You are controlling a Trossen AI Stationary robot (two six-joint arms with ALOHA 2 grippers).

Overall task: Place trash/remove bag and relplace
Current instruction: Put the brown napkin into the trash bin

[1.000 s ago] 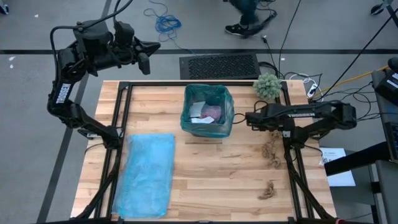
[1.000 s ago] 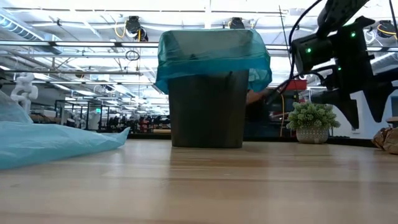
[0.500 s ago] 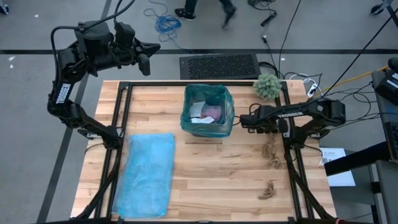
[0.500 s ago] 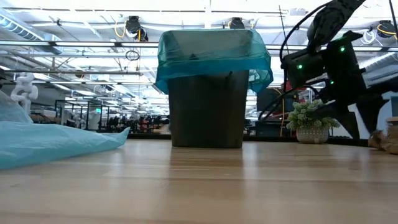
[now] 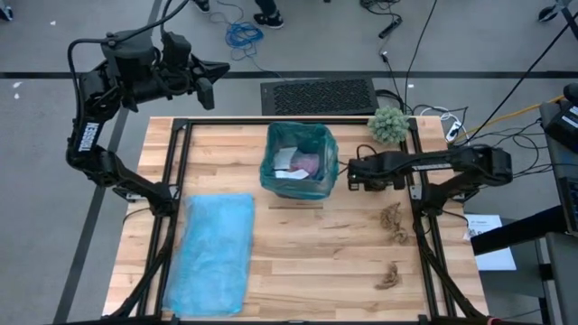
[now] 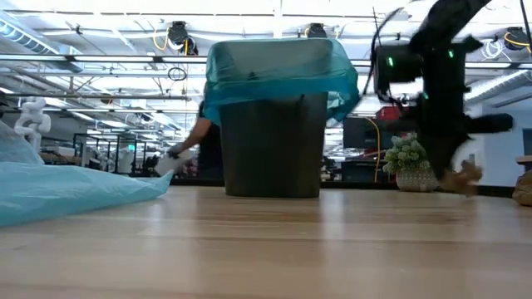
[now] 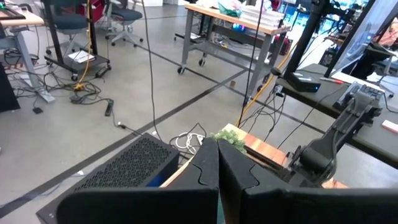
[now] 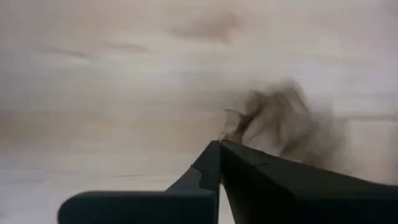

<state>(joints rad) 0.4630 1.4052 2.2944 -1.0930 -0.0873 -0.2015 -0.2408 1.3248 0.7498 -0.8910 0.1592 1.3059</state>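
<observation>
Change: since a second ago we see the right gripper (image 5: 353,173) drawn in beside the bin, its fingers now pressed together.
Trash: brown paper wads (image 5: 392,221) lie on the table (image 5: 307,271) right of the bin; white and pink scraps (image 5: 298,164) sit inside the bin (image 5: 300,161).
Right arm: stretched level across the table; the right wrist view shows a brown wad (image 8: 280,121) at the fingertips, possibly pinched, but blurred.
Left arm: folded beyond the table's far left corner, left gripper (image 5: 223,66) closed on nothing.
Low and high views: a person (image 6: 199,145) behind the bin.
Around: a spare blue bag (image 5: 215,255) flat at left; potted plant (image 5: 388,124) at the far edge.
</observation>
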